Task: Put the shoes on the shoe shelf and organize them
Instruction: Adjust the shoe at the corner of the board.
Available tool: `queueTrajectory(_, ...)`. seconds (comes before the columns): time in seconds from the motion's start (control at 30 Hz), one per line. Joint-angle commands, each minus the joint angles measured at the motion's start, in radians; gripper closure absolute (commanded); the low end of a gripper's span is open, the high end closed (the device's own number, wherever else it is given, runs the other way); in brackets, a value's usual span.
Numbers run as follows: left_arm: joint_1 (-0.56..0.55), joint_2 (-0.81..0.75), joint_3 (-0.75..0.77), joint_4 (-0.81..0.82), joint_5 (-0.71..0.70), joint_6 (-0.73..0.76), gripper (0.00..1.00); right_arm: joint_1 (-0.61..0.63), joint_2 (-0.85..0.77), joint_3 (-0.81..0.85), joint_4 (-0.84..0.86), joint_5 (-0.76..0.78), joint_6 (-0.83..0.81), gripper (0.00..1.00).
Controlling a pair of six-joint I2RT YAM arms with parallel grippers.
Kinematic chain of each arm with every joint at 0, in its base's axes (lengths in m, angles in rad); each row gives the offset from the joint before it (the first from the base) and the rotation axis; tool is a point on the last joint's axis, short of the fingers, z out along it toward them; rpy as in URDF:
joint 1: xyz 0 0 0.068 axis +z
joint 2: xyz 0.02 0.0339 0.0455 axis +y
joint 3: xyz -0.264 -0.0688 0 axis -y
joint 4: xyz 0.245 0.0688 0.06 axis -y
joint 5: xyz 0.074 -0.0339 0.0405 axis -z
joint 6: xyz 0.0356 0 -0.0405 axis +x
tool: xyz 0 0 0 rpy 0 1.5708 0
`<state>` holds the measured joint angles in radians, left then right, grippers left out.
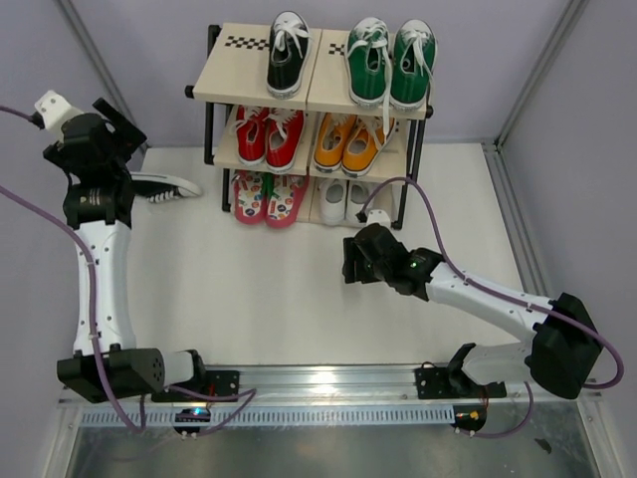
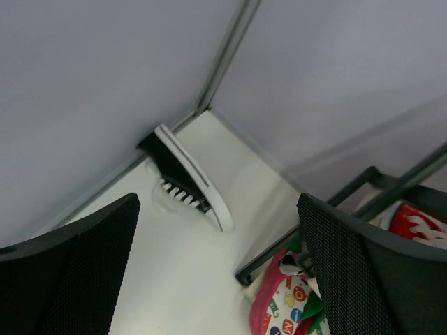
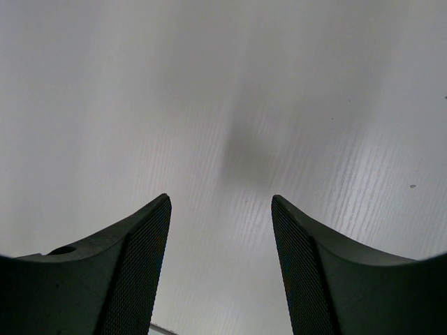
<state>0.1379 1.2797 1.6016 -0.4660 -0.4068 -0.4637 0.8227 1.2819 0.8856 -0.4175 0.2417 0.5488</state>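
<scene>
1. The left gripper (image 2: 216, 208) is wide open and holds nothing. It hangs raised at the far left of the table (image 1: 249, 299), with its fingers (image 2: 70, 265) pointing toward the loose black sneaker (image 2: 185, 178).
2. The loose black sneaker lies on its side on the table, close to the foot of the wall. It is to the left of the shelf (image 1: 224, 80) and does not touch it. Its white laces and white sole edge are visible. It is not touching the left gripper.
3. The right gripper (image 3: 220, 202) is partly open and empty. Only bare table surface shows between its fingers (image 3: 133, 272). It sits low over the table, in front of the right half of the shelf and apart from it.
4. Top tier of the shelf:
   - The shelved black sneaker (image 1: 288, 52) stands upright alone on the left board, toe toward the arms.
   - The green sneakers (image 1: 390, 62) stand side by side on the right board.
5. Middle tier: the red pair (image 1: 269, 134) is on the left and the orange pair (image 1: 353, 141) is on the right.
6. Bottom tier: the pink flip-flops (image 1: 269, 197) are on the left and the small white shoes (image 1: 345, 199) are on the right.
</scene>
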Motion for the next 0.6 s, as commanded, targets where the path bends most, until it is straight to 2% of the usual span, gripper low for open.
queueTrajectory(0.0,0.069,0.067,-0.057,-0.020,0.033,-0.148,0.03,0.000,-0.045,-0.026,0.039,0.007,0.014,0.36)
queueTrajectory(0.07,0.089,0.108,-0.083,-0.028,0.066,-0.203,0.03,-0.002,-0.055,-0.034,0.039,0.010,0.025,0.36)
queueTrajectory(0.2,0.161,0.234,-0.150,0.065,0.126,-0.317,0.05,0.000,-0.082,-0.060,0.033,0.025,0.037,0.36)
queueTrajectory(0.33,0.193,0.378,-0.146,0.223,0.223,-0.400,0.05,0.000,-0.119,-0.083,0.016,0.054,0.049,0.36)
queueTrajectory(0.57,0.192,0.690,0.067,0.227,0.339,-0.467,0.11,0.000,-0.158,-0.097,-0.009,0.107,0.068,0.36)
